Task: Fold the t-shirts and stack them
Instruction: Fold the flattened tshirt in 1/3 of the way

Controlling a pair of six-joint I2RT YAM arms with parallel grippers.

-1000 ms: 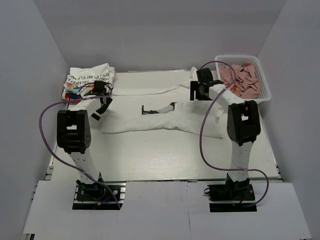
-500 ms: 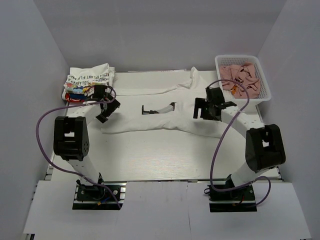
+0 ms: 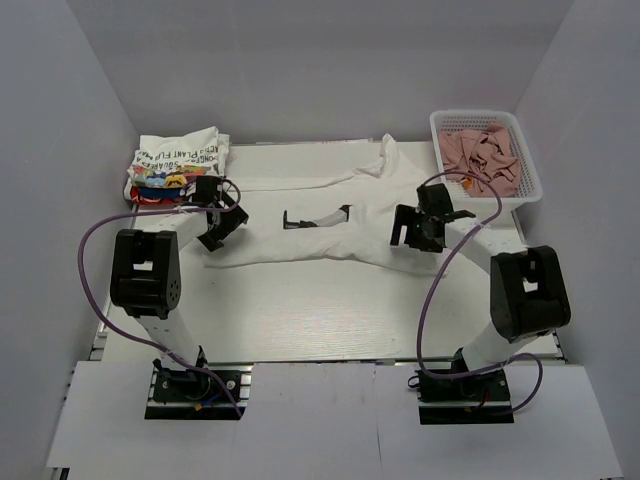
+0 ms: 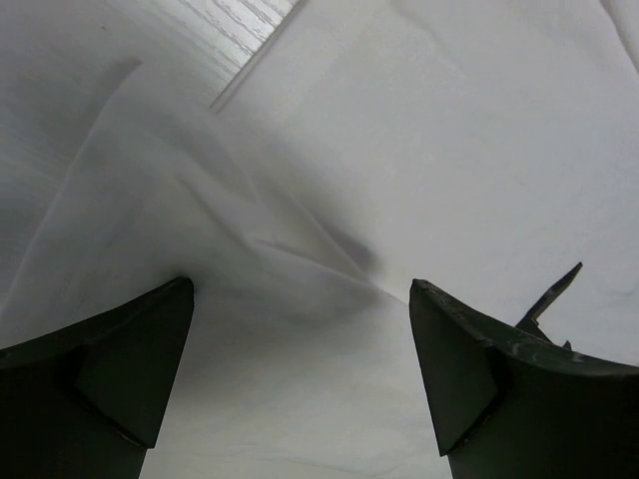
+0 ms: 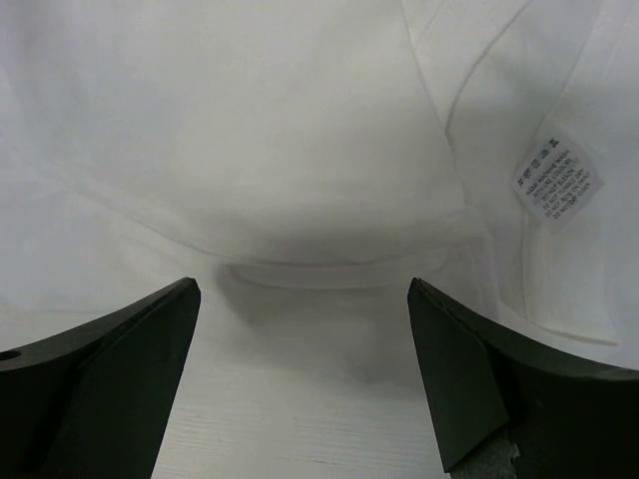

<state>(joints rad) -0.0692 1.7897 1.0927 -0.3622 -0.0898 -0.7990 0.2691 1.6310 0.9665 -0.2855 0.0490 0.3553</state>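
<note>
Since half a second ago the left gripper (image 3: 214, 226) has edged right to the white tee's (image 3: 320, 228) left edge at mid-frame. The right gripper (image 3: 410, 228) has slid down the frame over its right side. Both jaws gape wide, holding nothing. The right arm (image 3: 500, 265) hides the tee's right hem. In the stack (image 3: 178, 160) at upper left only the top tee shows clearly.

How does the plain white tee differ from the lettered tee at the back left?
The white tee lies stretched long across the table; the lettered tee sits folded on a pile. The white tee is plain; the lettered tee bears black print. The left gripper and right gripper, both open, are over the white tee, neither at the lettered tee. Both are white.
</note>
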